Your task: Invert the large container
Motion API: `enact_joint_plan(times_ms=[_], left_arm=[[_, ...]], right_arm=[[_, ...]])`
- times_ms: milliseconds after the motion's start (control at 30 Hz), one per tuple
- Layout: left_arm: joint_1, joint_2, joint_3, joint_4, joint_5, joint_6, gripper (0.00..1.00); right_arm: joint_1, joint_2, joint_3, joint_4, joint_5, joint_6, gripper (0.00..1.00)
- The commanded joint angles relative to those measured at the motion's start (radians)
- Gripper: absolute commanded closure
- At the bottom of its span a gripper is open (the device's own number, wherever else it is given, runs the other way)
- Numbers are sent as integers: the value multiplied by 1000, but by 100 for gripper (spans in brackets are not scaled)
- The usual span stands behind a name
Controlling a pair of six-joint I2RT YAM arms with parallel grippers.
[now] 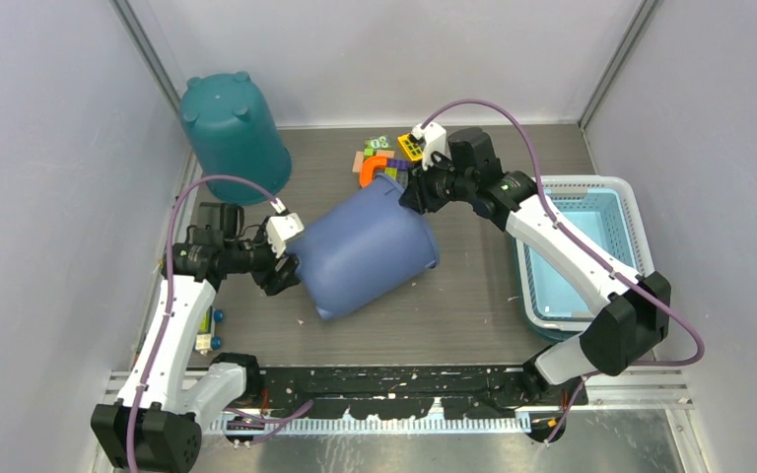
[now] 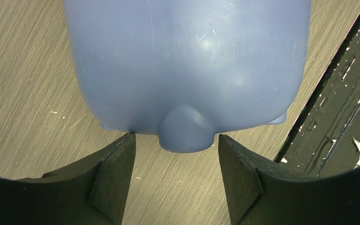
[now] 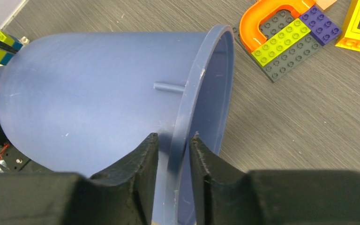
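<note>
Blue plastic large container (image 1: 370, 251) lies tipped mid grey wood-grain table (image 1: 473, 315), mouth toward two o'clock, rim pinched in the right gripper's (image 3: 174, 143) nearly closed jaws, so the empty, wide-open left gripper (image 2: 176, 137) at eight o'clock should probably lift the base slowly.

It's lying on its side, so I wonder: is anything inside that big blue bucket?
Only a strip of bare inner wall shows, just inside the rim of the blue bucket, where the right gripper pinches it. The rest of the inside is hidden by its own wall.
</note>
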Motion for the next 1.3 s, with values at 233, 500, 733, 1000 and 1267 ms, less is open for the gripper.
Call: enact_joint_plan(times_ms=[233,500,733,1000,1267], left_arm=[[-5,0,14,69,72,-66,34],[-7,-31,-27,150,72,-118,56],[-8,-27,-40,149,91,-105,64],[-13,-27,10,169,135,-142,69],[-72,-2,103,197,143,-214,69]], right_arm=[[5,0,18,2,-1,-3,89],[5,8,5,-2,-29,20,92],[4,13,9,-3,-63,29,93],[2,20,22,-16,-114,53,94],[-30,26,22,-17,-160,93,96]])
